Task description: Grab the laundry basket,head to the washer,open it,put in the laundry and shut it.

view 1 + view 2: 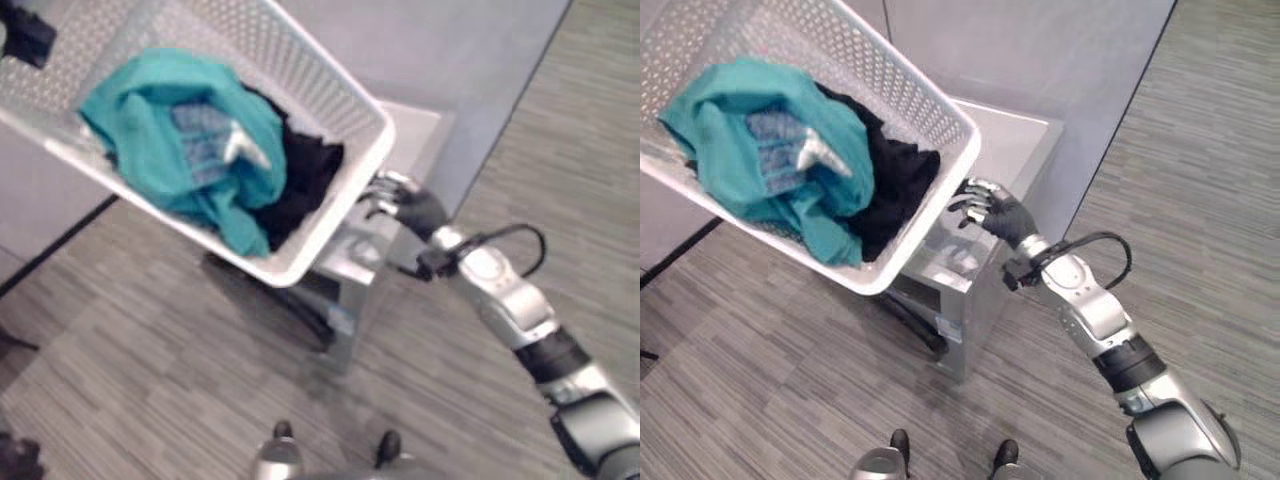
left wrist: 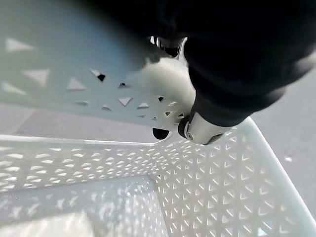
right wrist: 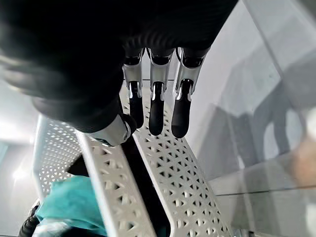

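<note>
White perforated plastic laundry basket (image 1: pixel 890 90) is held up in the air and tilted, its right end lower than its left, above a grey striped floor (image 1: pixel 760 330). Inside lies a crumpled teal garment (image 1: pixel 740 150) with a pale blue-and-white patch in its folds, and beside it, toward the basket's right end, a black garment (image 1: pixel 895 180). Both pieces sit well inside the walls.

Right hand (image 1: pixel 990 210) is at the basket's right end wall, just below the rim. In the right wrist view the dark-tipped fingers (image 3: pixel 158 111) reach down the outer face of the wall, bent at the tips, and the thumb (image 3: pixel 116 131) is outside the basket too, below the rim.

Left hand (image 2: pixel 237 59) shows in the left wrist view at the opposite end of the basket. Its dark cover lies over the rim, and one finger (image 2: pixel 195 129) hooks under the edge against the wall; the hand grips the rim there.

Below and behind the basket's right end stands a grey-white box-shaped appliance, the washer (image 1: pixel 1020 135), with a flat top and a metallic front panel. It stands against a pale grey wall (image 1: pixel 1060 50). The basket's lower end hangs over the washer's front corner.
</note>
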Controlling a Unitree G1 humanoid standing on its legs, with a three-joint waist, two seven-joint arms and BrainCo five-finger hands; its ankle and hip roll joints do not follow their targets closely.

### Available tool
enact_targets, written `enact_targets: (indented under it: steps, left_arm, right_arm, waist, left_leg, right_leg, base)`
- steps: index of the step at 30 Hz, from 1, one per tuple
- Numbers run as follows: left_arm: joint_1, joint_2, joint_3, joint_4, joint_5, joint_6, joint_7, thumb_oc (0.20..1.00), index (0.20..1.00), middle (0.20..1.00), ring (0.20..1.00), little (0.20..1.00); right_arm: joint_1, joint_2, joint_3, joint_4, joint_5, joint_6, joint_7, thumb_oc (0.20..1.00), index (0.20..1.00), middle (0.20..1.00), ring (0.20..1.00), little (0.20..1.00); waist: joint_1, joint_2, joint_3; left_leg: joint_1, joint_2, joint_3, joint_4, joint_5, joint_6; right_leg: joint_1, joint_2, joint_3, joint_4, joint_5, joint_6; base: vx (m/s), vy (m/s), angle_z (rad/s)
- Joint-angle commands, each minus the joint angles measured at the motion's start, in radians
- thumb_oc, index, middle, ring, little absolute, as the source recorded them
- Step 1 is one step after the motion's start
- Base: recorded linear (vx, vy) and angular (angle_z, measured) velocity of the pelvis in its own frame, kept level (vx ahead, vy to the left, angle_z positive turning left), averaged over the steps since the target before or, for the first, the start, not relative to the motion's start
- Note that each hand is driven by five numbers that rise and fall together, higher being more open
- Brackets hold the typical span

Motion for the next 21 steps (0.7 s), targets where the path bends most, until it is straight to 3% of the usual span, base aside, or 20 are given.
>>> enact_targets:
  steps: [1, 10, 21]
  left_arm:
    - [-0.22, -0.051, 0.054, 0.124, -0.04, -0.047, 0.061, 0.2, 0.2, 0.2, 0.2, 0.2]
    - [-0.157, -0.086, 0.121, 0.112, -0.015, -0.048, 0.065, 0.2, 0.2, 0.2, 0.2, 0.2]
    - [-0.05, -0.256, 0.28, 0.154, 0.03, -0.044, 0.103, 0.2, 0.2, 0.2, 0.2, 0.2]
  right_arm:
    - [-0.05, -0.015, -0.043, -0.026, -0.011, -0.069, 0.002, 0.2, 0.2, 0.2, 0.2, 0.2]
    - [-0.062, -0.009, -0.069, -0.025, -0.026, -0.068, -0.022, 0.2, 0.2, 0.2, 0.2, 0.2]
    - [-0.223, 0.071, -0.049, 0.064, -0.051, -0.062, -0.105, 0.2, 0.2, 0.2, 0.2, 0.2]
  waist:
    - [0.01, -0.024, -0.013]
    - [0.017, -0.053, -0.005]
    - [0.022, -0.083, 0.04]
  left_leg:
    - [-0.006, 0.07, -0.012, -0.022, 0.012, -0.006]
    - [-0.029, 0.058, -0.023, -0.022, 0.002, 0.002]
    - [-0.116, 0.044, -0.062, -0.022, 0.013, -0.002]
  right_leg:
    - [0.094, -0.074, -0.01, 0.04, -0.106, 0.065]
    - [0.081, -0.081, -0.016, 0.037, -0.096, 0.069]
    - [0.036, -0.086, -0.021, 0.018, -0.064, 0.076]
  base:
    - [0.02, 0.037, -0.04]
    - [0.01, 0.046, 0.0]
    - [-0.03, 0.051, 0.03]
